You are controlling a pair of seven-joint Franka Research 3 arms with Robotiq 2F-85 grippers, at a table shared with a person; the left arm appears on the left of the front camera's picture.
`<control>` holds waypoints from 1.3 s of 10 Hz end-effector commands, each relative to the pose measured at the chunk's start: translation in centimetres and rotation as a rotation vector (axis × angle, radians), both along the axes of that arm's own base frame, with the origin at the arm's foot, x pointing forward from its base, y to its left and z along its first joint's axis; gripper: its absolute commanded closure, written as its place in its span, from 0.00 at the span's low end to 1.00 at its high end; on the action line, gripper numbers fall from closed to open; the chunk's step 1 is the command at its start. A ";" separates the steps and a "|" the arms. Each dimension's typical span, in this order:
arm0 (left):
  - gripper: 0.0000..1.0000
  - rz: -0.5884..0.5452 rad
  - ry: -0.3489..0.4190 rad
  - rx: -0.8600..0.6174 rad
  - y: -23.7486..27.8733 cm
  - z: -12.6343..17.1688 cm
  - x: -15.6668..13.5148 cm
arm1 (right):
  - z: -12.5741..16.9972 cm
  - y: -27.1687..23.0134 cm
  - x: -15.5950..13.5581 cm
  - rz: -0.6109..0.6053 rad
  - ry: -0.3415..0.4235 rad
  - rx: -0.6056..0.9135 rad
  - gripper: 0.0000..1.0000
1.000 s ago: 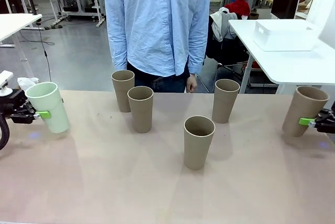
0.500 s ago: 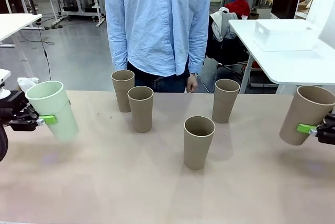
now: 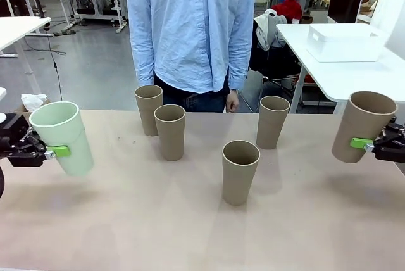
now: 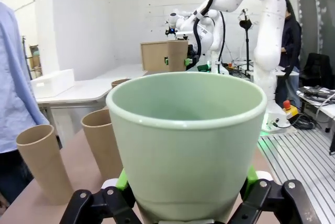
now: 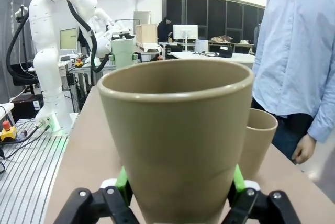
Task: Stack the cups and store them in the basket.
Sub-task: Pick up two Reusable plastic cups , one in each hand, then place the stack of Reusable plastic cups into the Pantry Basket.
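A broad pale tan desk (image 3: pixel 190 233) spans the front view. At its far edge stands a person in a light blue button shirt (image 3: pixel 190 24), one hand (image 3: pixel 231 100) hanging just above the edge. Behind and to the robot's right, a large white rectangular plastic basket (image 3: pixel 345 42) sits on a separate white desk (image 3: pixel 361 78), well apart from every cup.

Four tall tapered tan-brown cardboard-like cups stand upright on the tan desk, mouths up. One is at the far left of the group (image 3: pixel 149 109), and a second (image 3: pixel 170 131) is just beside it and nearer the robot. A third is near the person's hand (image 3: pixel 273 121), and the fourth is in the middle, closest to the camera (image 3: pixel 240 171).

A fifth tan-brown cup (image 3: pixel 364 125) is off the desk at the right edge. It is tilted, its mouth leaning outward and its base toward the middle. The right gripper (image 3: pixel 362 144) is clenched on its lower wall; in the right wrist view the cup (image 5: pixel 175 130) rises between the green pads (image 5: pixel 236 179).

At the left edge, the pale mint green cup (image 3: pixel 62 137) is tilted the opposite way and hangs just above the desk. The left gripper (image 3: pixel 56 151) grasps its lower wall, a green pad (image 4: pixel 121 179) pressed to each side of the cup (image 4: pixel 188 135).
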State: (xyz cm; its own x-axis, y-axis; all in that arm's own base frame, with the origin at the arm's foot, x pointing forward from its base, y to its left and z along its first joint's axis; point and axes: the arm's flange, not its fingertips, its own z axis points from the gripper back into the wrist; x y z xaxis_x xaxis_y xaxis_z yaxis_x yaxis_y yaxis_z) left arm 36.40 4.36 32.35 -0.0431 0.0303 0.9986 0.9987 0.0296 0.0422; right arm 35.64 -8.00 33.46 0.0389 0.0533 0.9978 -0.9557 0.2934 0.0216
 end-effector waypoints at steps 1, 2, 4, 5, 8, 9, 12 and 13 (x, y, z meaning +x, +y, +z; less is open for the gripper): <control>0.12 0.058 0.002 -0.039 0.7 1.2 0.1 | -0.1 7.2 -7.4 -0.004 0.036 0.017 0.15; 0.12 0.062 -0.012 -0.047 1.3 1.7 -0.1 | -0.4 8.0 -7.5 0.005 0.035 0.022 0.15; 0.12 0.052 -0.001 -0.034 1.6 2.1 0.1 | -0.6 9.2 -8.0 0.023 0.027 0.038 0.15; 0.12 0.048 0.001 -0.033 1.5 2.2 0.2 | -0.5 9.4 -8.1 0.031 0.022 0.063 0.15; 0.12 0.048 -0.016 -0.017 1.6 1.3 0.1 | -0.7 3.4 1.0 0.059 0.026 0.025 0.15; 0.12 0.048 -0.016 -0.017 1.6 1.3 0.1 | -0.7 3.4 1.0 0.059 0.026 0.025 0.15; 0.12 0.048 -0.016 -0.017 1.6 1.3 0.1 | -0.7 3.4 1.0 0.059 0.026 0.025 0.15; 0.12 0.048 -0.016 -0.017 1.6 1.3 0.1 | -0.7 3.4 1.0 0.059 0.026 0.025 0.15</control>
